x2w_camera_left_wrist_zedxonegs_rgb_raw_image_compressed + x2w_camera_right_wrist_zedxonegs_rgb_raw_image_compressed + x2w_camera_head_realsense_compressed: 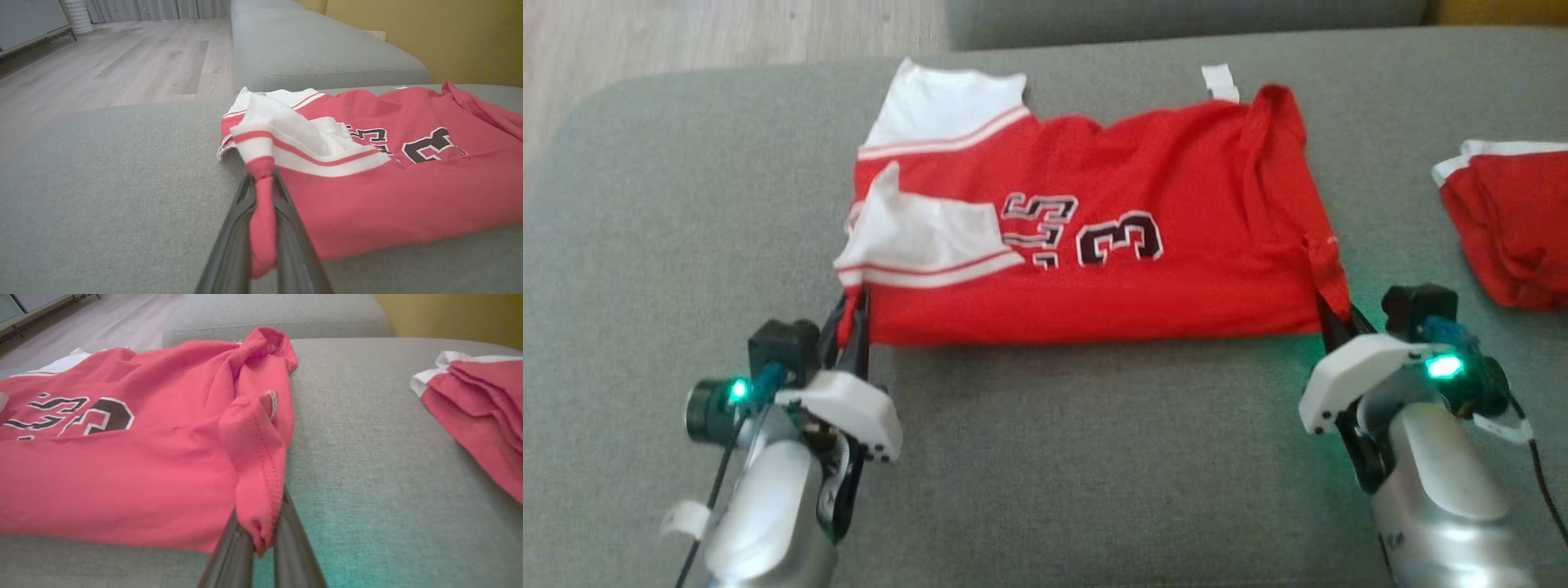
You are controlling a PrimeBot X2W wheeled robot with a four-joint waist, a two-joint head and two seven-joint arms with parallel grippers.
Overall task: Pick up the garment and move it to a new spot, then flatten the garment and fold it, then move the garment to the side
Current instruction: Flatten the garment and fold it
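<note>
On the coarse grey cushion [1094, 457], left hand [854, 317] and right hand [1333, 314] clamp corners of the red jersey [1176, 286].

garment [1192, 286]: matt red cloth, white cloth trim, stitched hem | sofa cushion [1094, 457]: grey coarse-woven fabric, matt | floor [122, 69]: pale wood planks, smooth | left gripper [262, 176] fingers [233, 237]: dark matt plastic | right forearm [1437, 465]: glossy silver shell

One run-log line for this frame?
left fingers: shut on jersey | right fingers: shut on jersey | jersey: lying on sofa
</note>
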